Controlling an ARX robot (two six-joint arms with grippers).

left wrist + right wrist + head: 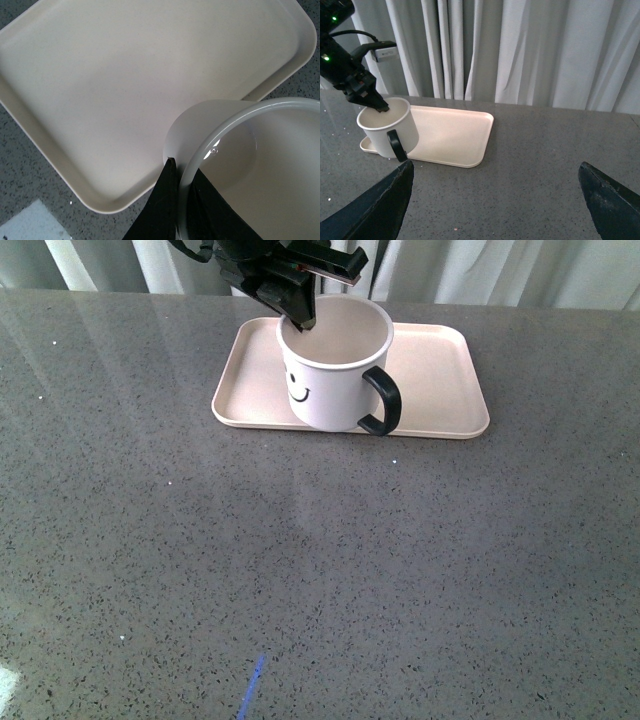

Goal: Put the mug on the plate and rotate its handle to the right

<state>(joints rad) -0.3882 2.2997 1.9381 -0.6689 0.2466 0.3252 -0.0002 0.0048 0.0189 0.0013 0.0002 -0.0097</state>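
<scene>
Grey speckled table [300,570], curtain [520,50] behind. Mug [330,380] at plate [440,370] front-left, handle [385,400] to right, angled toward camera. Left gripper [300,315] pinches far rim, one finger inside, hiding part of rim. Right gripper [495,172] jaws wide apart, well clear. Whether mug base touches plate: cannot tell.

Bright, even light, soft shadows, sharp

Glossy mug [330,380], speckled stone-like table [300,570]
</scene>
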